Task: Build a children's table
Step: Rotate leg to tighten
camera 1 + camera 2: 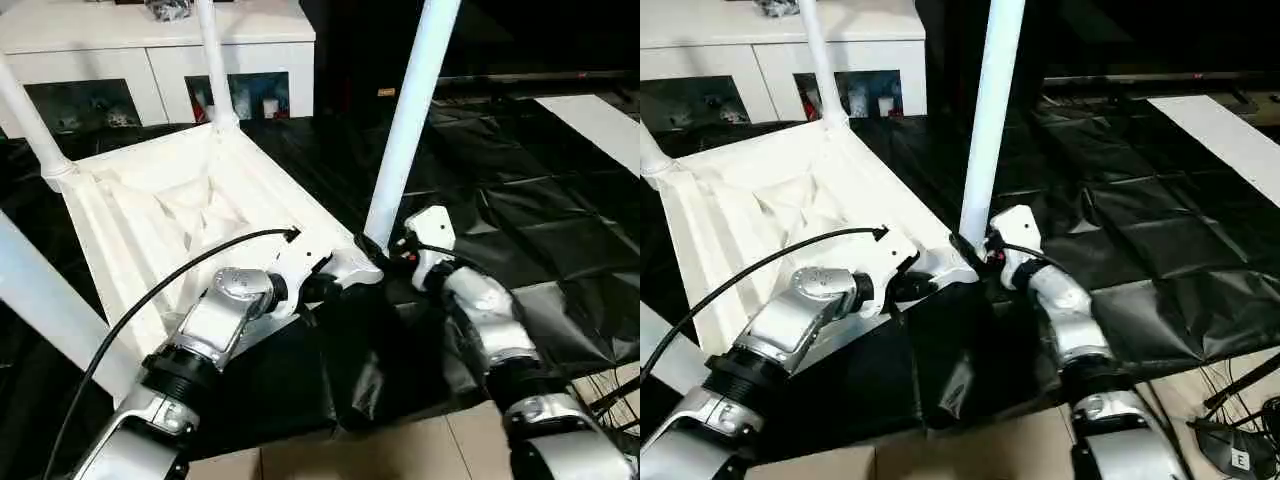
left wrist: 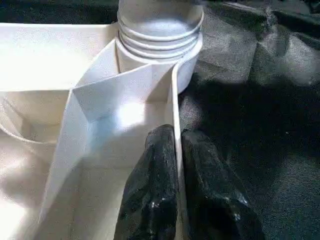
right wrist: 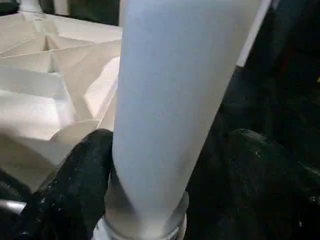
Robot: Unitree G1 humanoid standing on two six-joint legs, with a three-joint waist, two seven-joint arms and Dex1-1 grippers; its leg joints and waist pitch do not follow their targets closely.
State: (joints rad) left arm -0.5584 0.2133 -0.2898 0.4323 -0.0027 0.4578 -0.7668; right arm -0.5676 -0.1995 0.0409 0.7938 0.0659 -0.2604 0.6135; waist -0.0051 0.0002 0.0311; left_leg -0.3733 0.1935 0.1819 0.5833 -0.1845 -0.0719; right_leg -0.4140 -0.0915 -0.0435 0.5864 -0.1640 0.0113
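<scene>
The table [image 1: 180,210] lies upside down on black sheeting [image 1: 560,230], its ribbed, X-braced underside facing up and its legs standing in the round corner sockets. It's all white moulded plastic, smooth and glossy; it looks light and fairly stiff, with thin walls that should give a good pinch. The near leg [image 1: 410,120], a slick tapered tube, is best taken low by its socket. The right gripper [image 3: 165,170] is spread around that base; the left gripper [image 2: 178,165] pinches the rim wall.
</scene>
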